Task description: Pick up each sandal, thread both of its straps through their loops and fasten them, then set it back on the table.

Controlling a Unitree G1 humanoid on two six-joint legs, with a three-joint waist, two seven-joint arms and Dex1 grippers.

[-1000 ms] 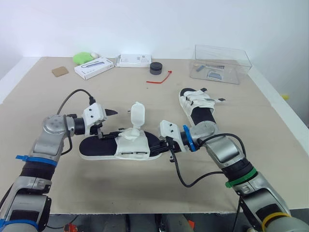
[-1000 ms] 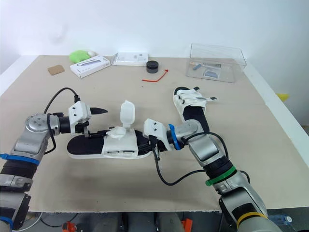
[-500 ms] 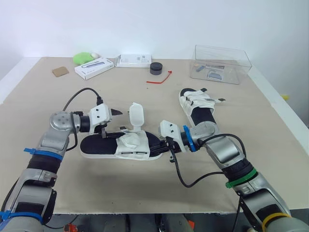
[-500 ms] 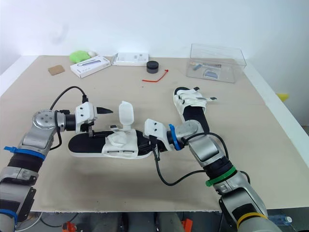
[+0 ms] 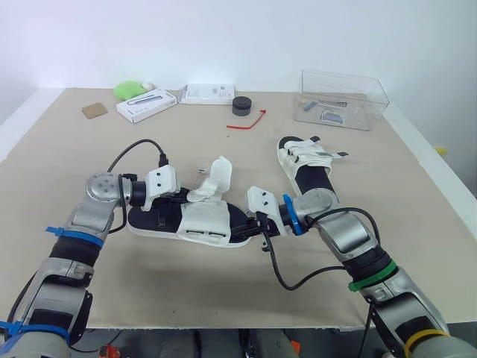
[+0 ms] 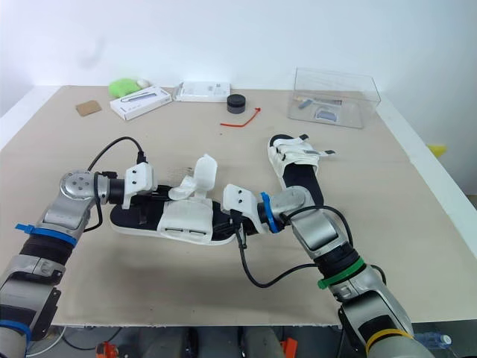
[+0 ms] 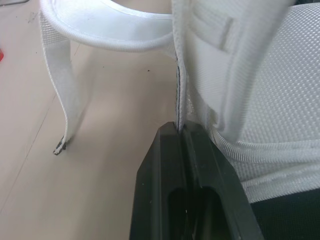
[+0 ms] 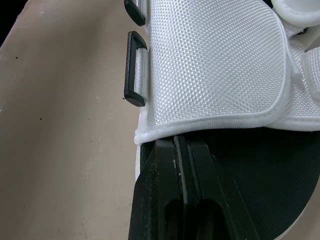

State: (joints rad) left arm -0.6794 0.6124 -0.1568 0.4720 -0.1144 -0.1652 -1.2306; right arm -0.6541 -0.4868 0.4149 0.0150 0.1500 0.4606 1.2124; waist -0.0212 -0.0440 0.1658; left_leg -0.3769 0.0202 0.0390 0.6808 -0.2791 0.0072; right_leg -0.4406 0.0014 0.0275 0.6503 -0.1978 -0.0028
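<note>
Unfastened sandal [image 5: 195, 222]: on counter [image 5: 149, 283], left of second sandal [image 5: 307, 165], one strap [image 5: 214, 179] raised. Left hand [image 7: 177, 129]: clamped on its white fabric edge. Right hand [image 8: 181, 142]: fingers together at its hem.

Clear box [image 5: 344, 97], red tie [image 5: 247, 121], black puck [image 5: 241, 105]

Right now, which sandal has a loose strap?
The near sandal, lying crosswise: one strap sticks up free. The far sandal has its straps lying flat across it.

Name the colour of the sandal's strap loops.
Black; the loops show best in the right wrist view.
</note>
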